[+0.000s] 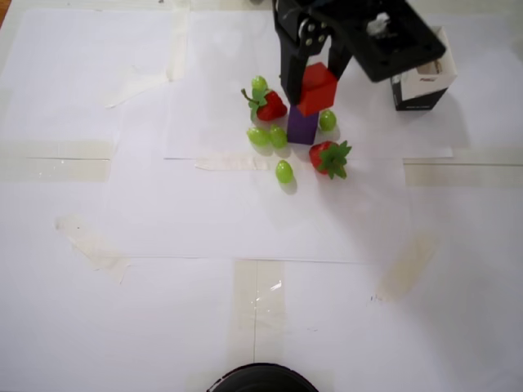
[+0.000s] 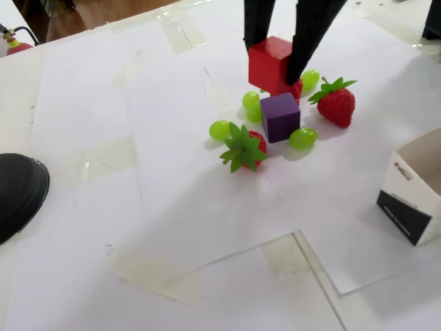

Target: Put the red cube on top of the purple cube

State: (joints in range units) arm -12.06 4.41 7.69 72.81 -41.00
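The jaws grip the red cube [image 2: 270, 65] just above the purple cube [image 2: 280, 117]

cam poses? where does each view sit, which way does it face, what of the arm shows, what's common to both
Overhead view: above the table, looking straight down at the fruit cluster; shows the arm's black body and the gripper shut on the red cube.
Fixed view: at a table edge, raised, angled down across the paper; only the two dark fingers enter from the top.
Shared: the red cube, the purple cube, the strawberries, the grapes and the carton.
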